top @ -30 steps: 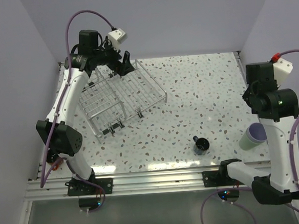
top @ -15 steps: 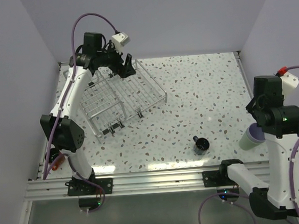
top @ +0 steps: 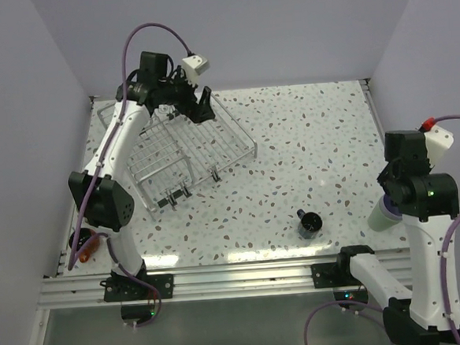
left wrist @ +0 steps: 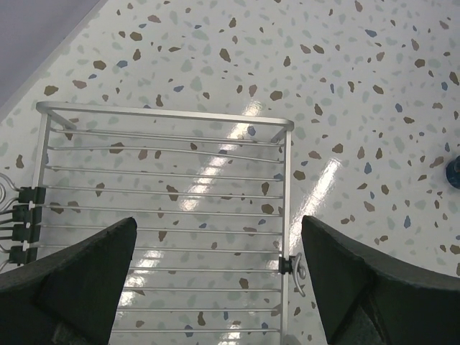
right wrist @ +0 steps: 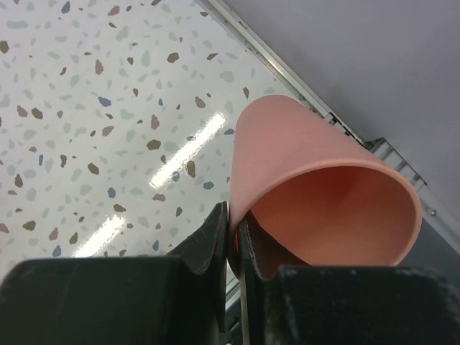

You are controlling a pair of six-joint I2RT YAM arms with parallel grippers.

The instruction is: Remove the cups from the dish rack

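Observation:
The dish rack (top: 177, 148) stands at the back left, and I see no cups in it. My left gripper (top: 199, 106) hovers open above its far right corner. In the left wrist view its gripper (left wrist: 218, 230) is spread wide over a bare wire section of the rack (left wrist: 165, 180). My right gripper (right wrist: 231, 215) is shut on the rim wall of a salmon-pink cup (right wrist: 309, 165) above the table's right edge. A dark blue-black cup (top: 310, 224) stands on the table near the front. A lavender cup (top: 381, 213) lies by the right arm, half hidden by it.
A metal rail (top: 237, 276) runs along the near edge, and grey walls close in the left, back and right sides. A small orange object (top: 89, 244) lies at the left edge beside the left arm. The right arm's wrist (top: 412, 177) hangs over the table's right edge.
My left gripper has come down a little over the rack's far side, still open. My right arm has swung toward the near edge with the pink cup in it.

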